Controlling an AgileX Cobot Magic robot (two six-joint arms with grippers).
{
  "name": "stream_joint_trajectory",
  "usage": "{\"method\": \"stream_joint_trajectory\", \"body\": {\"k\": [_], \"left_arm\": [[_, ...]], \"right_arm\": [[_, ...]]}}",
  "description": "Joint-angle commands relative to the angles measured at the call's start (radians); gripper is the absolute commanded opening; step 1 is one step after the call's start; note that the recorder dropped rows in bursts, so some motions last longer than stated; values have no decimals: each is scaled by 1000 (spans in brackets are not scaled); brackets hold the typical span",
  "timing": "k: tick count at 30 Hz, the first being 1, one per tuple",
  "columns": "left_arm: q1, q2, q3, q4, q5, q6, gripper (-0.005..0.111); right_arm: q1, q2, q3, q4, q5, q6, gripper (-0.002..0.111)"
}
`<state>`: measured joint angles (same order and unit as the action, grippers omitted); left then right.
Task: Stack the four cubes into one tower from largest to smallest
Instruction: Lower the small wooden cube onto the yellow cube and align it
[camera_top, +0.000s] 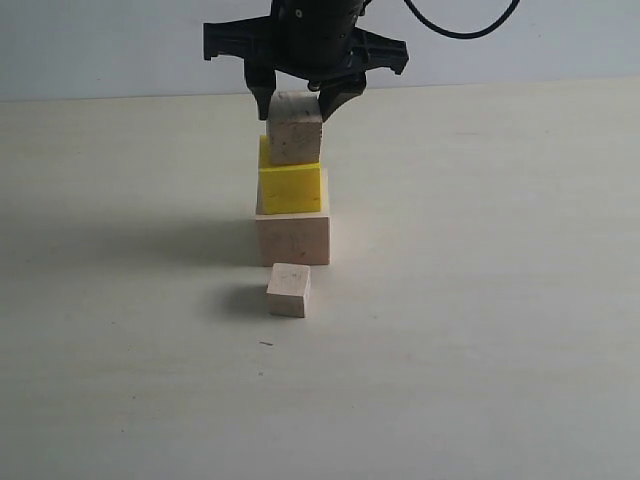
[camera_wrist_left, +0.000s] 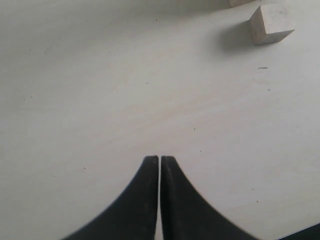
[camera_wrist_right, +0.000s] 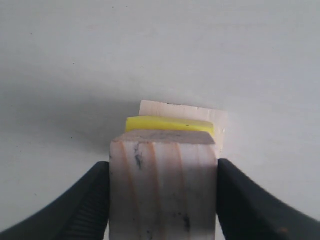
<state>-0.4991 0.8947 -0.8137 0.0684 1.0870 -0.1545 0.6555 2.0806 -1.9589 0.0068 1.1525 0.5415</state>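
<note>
The tower (camera_top: 292, 215) stands three cubes high near the middle of the pale worktop (camera_top: 480, 350): the large wood cube (camera_top: 293, 240) at the bottom, the yellow cube (camera_top: 290, 188) on it, set slightly towards the front, and the medium wood cube (camera_top: 295, 128) with striped grain on top. The right pincer (camera_top: 297, 105) comes down from above and is closed on the medium wood cube, one black finger pressed against each side, while the cube's underside appears to rest on the yellow one. The small wood cube (camera_top: 289, 290) lies alone on the worktop just in front of the tower, apart from it, casting a shadow to its left. The left pincer (camera_wrist_left: 160, 160) hangs over bare worktop with its fingers pressed together, holding nothing, well away from the small wood cube.
</note>
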Motion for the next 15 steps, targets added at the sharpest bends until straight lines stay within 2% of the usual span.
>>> {"method": "stream_joint_trajectory", "body": {"k": [1,11,15], "left_arm": [[1,-4,2,-3,-10,-2,4],[1,-4,2,-3,-10,-2,4],[1,-4,2,-3,-10,-2,4]], "right_arm": [[-4,-7,-2,-7,-7,2,2],[-4,-7,-2,1,-15,2,41],[-4,-7,-2,0,-25,12,49]]}}
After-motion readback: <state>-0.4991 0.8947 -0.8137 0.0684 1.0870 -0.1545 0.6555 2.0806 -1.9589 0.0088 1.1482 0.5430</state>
